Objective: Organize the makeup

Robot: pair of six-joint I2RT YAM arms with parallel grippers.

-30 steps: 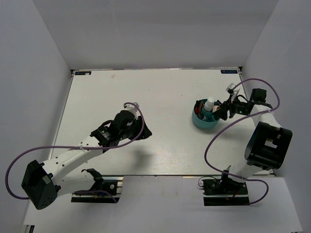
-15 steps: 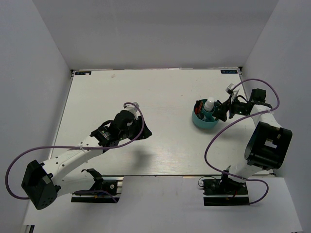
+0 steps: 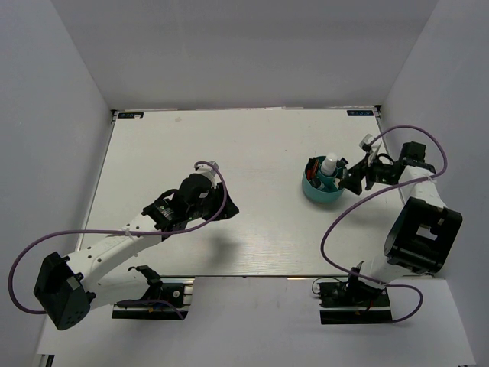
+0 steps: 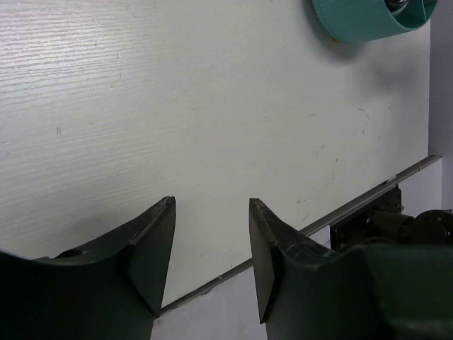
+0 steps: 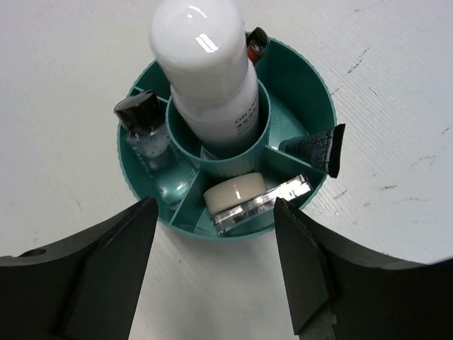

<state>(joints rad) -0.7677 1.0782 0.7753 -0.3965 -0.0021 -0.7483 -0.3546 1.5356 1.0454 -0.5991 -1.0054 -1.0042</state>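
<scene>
The makeup stands sorted in the teal cup [image 5: 320, 91], which has several compartments. The white bottle [image 5: 209, 71] fills its centre well. Around it are a clear bottle with a black cap [image 5: 145, 127], a red-black pencil [image 5: 256, 42], a short black tube [image 5: 315, 149], a round beige compact [image 5: 237, 190] and a clear-edged palette [image 5: 272, 202]. My right gripper [image 5: 214, 212] is open just outside the cup's near rim, holding nothing. In the top view the cup [image 3: 315, 193] lies just left of that gripper [image 3: 353, 178]. My left gripper [image 3: 226, 208] hovers open and empty at mid-table.
The left wrist view shows bare white table, the cup's side [image 4: 368, 18] at the top right and the table's front edge [image 4: 368, 198] near the fingers. Grey walls enclose the table. Purple cables loop off both arms.
The right gripper's jaws have spread wider, and it has drawn back slightly to the right of the cup. The left arm has not moved.
</scene>
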